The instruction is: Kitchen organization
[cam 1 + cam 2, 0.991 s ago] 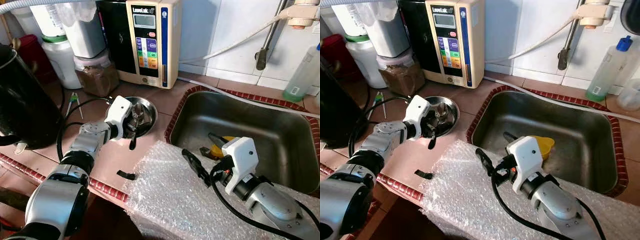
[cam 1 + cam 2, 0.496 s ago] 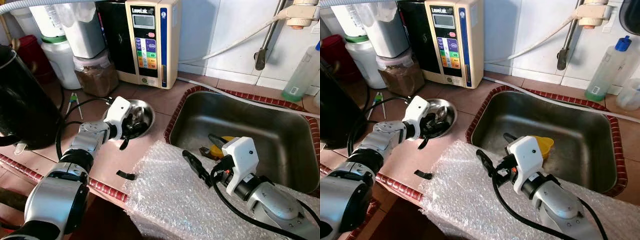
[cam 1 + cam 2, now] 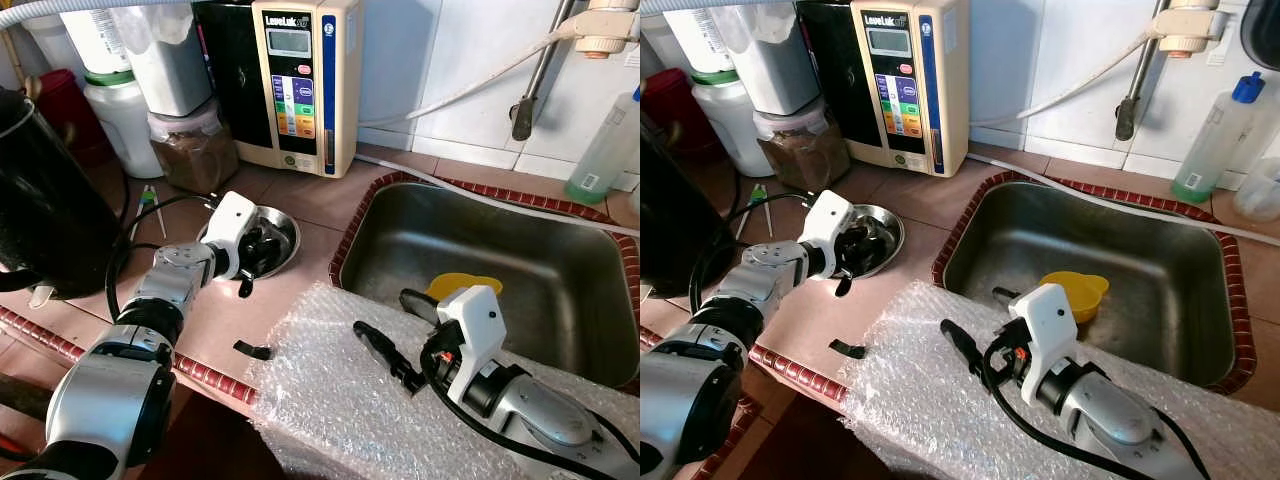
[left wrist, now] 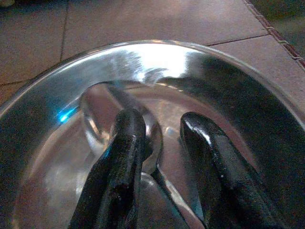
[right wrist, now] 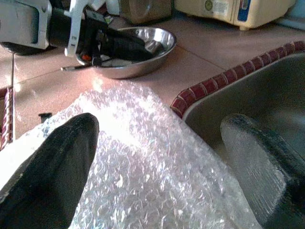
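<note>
A small steel bowl (image 3: 287, 224) sits on the brown tiled counter left of the sink. My left gripper (image 3: 258, 250) reaches into it, open over a metal spoon (image 4: 101, 113) whose scoop rests on the bowl's bottom (image 4: 143, 57); the dark handle sticks out below the wrist (image 3: 243, 288). My right gripper (image 3: 400, 330) hovers open over a sheet of bubble wrap (image 3: 340, 400) at the counter's front edge, nothing between its fingers (image 5: 52, 162). A yellow cup (image 3: 462, 286) lies in the sink.
The steel sink (image 3: 560, 250) takes up the right side. Behind the bowl stand a cream water machine (image 3: 300, 80), a jar of brown powder (image 3: 195, 150) and white containers. A black kettle (image 3: 40, 200) stands at far left. A small black piece (image 3: 252, 350) lies near the counter edge.
My left gripper stayed low in the bowl, and the bowl slid slightly left. My right gripper drew back toward me, uncovering the yellow cup.
</note>
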Robot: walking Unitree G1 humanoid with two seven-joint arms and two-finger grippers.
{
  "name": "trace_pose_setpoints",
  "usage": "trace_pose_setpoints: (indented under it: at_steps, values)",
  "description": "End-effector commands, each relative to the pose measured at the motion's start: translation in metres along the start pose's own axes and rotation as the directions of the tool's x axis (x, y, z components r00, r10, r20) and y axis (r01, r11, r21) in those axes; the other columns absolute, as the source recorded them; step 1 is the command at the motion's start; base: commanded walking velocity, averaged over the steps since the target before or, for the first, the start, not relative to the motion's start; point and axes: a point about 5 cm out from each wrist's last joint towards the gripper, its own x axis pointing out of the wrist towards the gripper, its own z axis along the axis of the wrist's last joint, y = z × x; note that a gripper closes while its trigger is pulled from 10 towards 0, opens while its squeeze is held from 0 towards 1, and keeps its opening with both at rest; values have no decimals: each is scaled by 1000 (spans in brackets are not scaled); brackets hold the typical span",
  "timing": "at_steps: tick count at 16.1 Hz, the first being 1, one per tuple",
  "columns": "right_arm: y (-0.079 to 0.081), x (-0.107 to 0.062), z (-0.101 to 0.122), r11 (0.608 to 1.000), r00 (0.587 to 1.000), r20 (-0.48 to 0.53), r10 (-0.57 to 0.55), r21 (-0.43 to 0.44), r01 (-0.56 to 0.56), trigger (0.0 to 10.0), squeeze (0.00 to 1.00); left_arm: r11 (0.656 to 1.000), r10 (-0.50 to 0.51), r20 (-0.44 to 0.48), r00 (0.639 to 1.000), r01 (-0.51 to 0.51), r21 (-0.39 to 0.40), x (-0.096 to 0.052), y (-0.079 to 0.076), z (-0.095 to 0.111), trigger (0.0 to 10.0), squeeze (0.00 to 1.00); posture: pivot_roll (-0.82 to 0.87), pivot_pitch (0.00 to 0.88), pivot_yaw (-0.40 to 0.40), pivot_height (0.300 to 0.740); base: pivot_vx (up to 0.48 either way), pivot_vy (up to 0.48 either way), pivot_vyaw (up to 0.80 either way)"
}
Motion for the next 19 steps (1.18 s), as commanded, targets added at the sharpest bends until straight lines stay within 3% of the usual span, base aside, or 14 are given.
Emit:
trace_pose_setpoints:
  at_steps: [1, 6, 10, 14, 15, 16, 17, 19]
  values:
    - [3, -2, 5, 1000, 1000, 15, 11, -14, -11, 10000, 0, 999, 29, 12, 999, -30, 13, -1, 4, 5, 0, 0, -102, 33, 82, 740, 0, 0, 0]
    - [3, -2, 7, 1000, 1000, 14, 13, -6, -13, 10000, 0, 999, 42, 51, 998, -42, -7, 0, 4, 11, 0, 0, -104, 40, 81, 740, 0, 0, 0]
    - [3, -1, 7, 1000, 1000, 14, 13, -5, -13, 10000, 0, 996, 87, 134, 987, -84, -29, 0, 8, 24, 0, 0, -106, 41, 80, 740, 0, 0, 0]
    - [2, -2, 7, 1000, 1000, 10, 6, -4, -6, 10000, 0, 994, 110, 195, 975, -111, -6, -4, 13, 34, 0, 0, -111, 47, 79, 740, 0, 0, 0]
    - [2, -2, 7, 1000, 1000, 10, 5, -3, -5, 10000, 0, 993, 105, 198, 975, -112, 24, -5, 14, 35, 2118, 0, -111, 48, 78, 740, 0, 0, 0]
    - [2, -3, 6, 1000, 1000, 6, 3, -5, -3, 10000, 0, 994, 70, 188, 980, -84, 68, -8, 15, 36, 10000, 353, -109, 48, 77, 740, 0, 0, 0]
    - [2, -3, 6, 1000, 1000, 4, 3, -6, -3, 10000, 0, 995, 46, 180, 983, -61, 79, -9, 16, 36, 10000, 1000, -109, 48, 77, 740, 0, 0, 0]
    - [2, -3, 6, 1000, 1000, 4, 4, -9, -4, 10000, 0, 993, -35, 143, 989, 18, 116, -19, 25, 37, 10000, 1000, -103, 49, 75, 740, 0, 0, 0]
